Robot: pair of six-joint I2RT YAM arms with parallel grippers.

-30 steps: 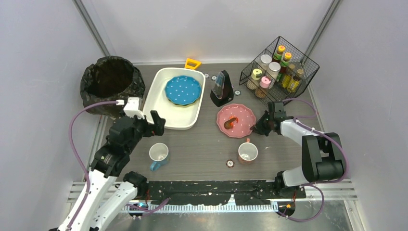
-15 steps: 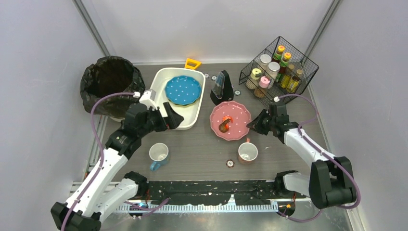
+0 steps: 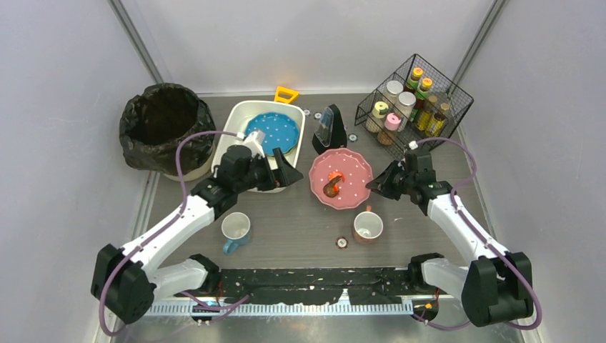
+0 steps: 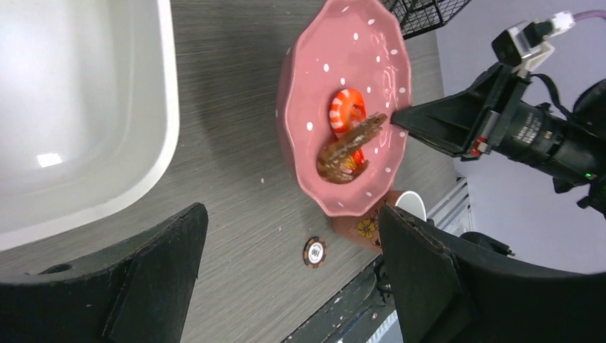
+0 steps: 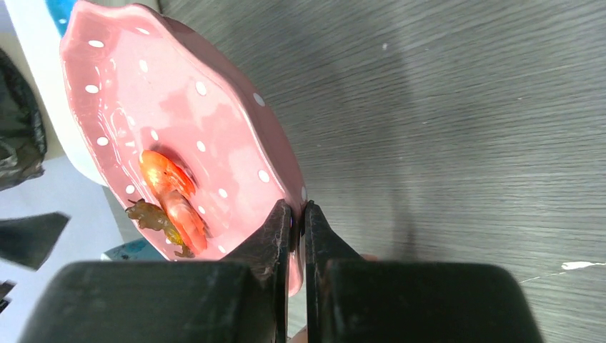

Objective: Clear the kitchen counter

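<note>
The kitchen counter (image 3: 300,218) is dark wood-grain. My right gripper (image 3: 372,187) is shut on the right rim of a pink dotted plate (image 3: 351,166) and holds it tilted above the counter. The plate carries a shrimp and brown scraps (image 3: 333,185). The right wrist view shows the jaws (image 5: 296,209) pinching the plate rim (image 5: 143,93). My left gripper (image 3: 283,171) is open and empty, between the white tub (image 3: 230,132) and the plate. In the left wrist view the plate (image 4: 357,57) lies ahead of its open fingers (image 4: 291,214).
A blue plate (image 3: 273,132) lies in the tub. A blue-handled mug (image 3: 236,229), a pink flowered mug (image 3: 368,226) and a poker chip (image 3: 341,242) sit near the front. A black-bagged bin (image 3: 161,121), a black wedge-shaped object (image 3: 329,131) and a wire spice rack (image 3: 414,103) stand at the back.
My left arm has reached right from the counter's left side to beside the pink plate. My right gripper has lifted and tilted the plate, shifting it slightly left.
</note>
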